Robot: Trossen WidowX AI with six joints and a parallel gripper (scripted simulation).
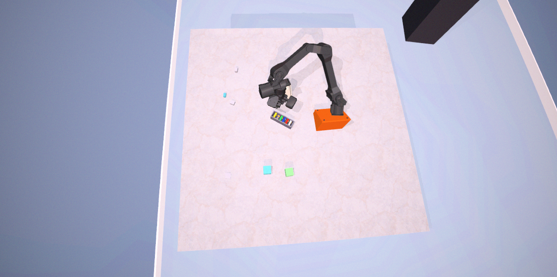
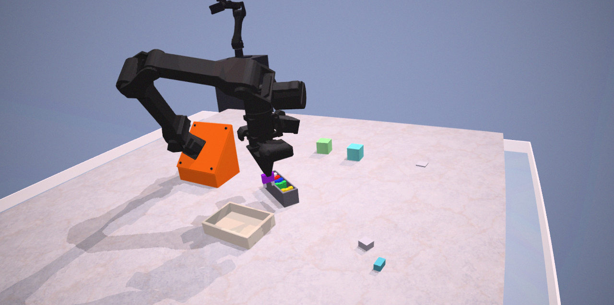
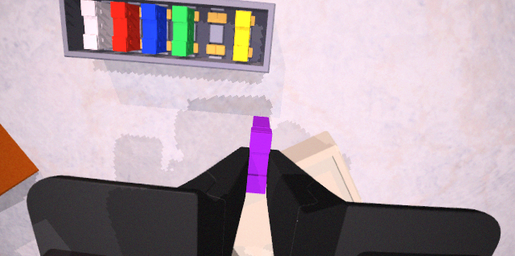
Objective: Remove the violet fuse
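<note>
My gripper (image 3: 258, 158) (image 2: 268, 174) is shut on the violet fuse (image 3: 259, 163) (image 2: 266, 179) and holds it in the air, out of the fuse block. The grey fuse block (image 3: 169, 63) (image 2: 290, 198) (image 1: 281, 123) lies beyond the fuse in the wrist view; one slot between the green and yellow fuses stands empty, with its contacts showing. The beige tray (image 2: 227, 236) (image 3: 327, 141) lies in front of the block in the exterior view and is empty there. In the wrist view the fingers hide part of the tray. In the top view the arm mostly covers it.
The block holds white (image 3: 90, 25), red (image 3: 119, 26), blue (image 3: 149, 28), green (image 3: 182, 30) and yellow (image 3: 242, 35) fuses. The orange arm base (image 1: 330, 120) (image 2: 210, 152) stands beside the block. A green cube (image 1: 289, 172) (image 2: 324, 146), a cyan cube (image 1: 267, 170) (image 2: 355, 152) and small pieces lie farther off.
</note>
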